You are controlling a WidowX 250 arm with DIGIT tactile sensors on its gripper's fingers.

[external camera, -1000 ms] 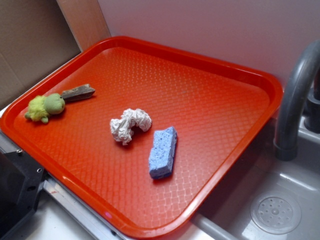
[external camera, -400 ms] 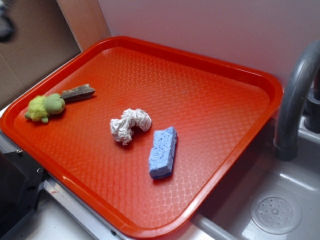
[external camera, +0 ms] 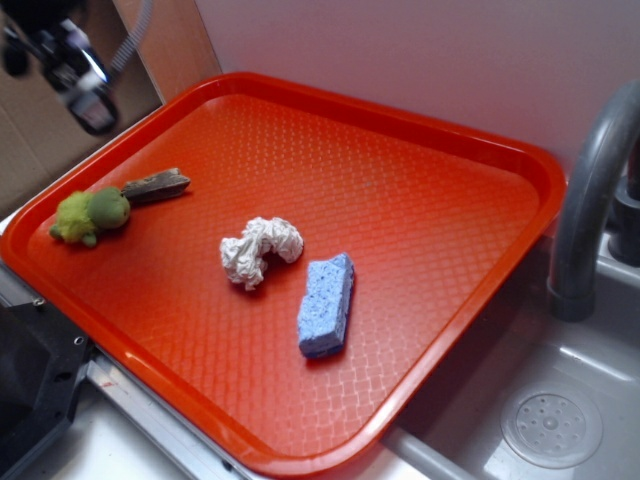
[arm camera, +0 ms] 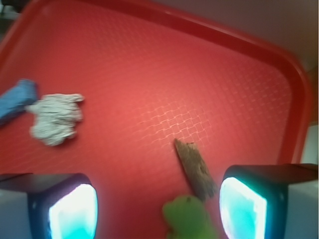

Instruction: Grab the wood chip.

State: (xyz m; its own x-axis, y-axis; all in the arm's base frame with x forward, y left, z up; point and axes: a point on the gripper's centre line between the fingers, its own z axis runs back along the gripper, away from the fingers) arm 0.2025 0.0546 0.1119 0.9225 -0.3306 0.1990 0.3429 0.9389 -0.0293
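Observation:
The wood chip (external camera: pixel 157 186) is a flat grey-brown sliver lying at the left side of the orange tray (external camera: pixel 430 130), its near end touching the yellow-green plush toy (external camera: pixel 90 214). In the wrist view the chip (arm camera: pixel 195 169) lies between the fingers, closer to the right finger (arm camera: pixel 244 208), with the plush (arm camera: pixel 188 219) just below it. My gripper (external camera: pixel 80 75) hangs blurred at the top left, well above the tray's left rim, apart from the chip. The gripper (arm camera: pixel 159 211) is open and empty.
A crumpled white paper wad (external camera: pixel 259 250) lies mid-tray and a blue sponge (external camera: pixel 326 304) beside it. A grey faucet (external camera: pixel 590 190) and a sink with a drain (external camera: pixel 551 428) stand to the right. A dark block (external camera: pixel 35 380) sits at the lower left.
The gripper has come into the exterior view at the top left and moved down and right toward the tray. The objects on the tray have not moved.

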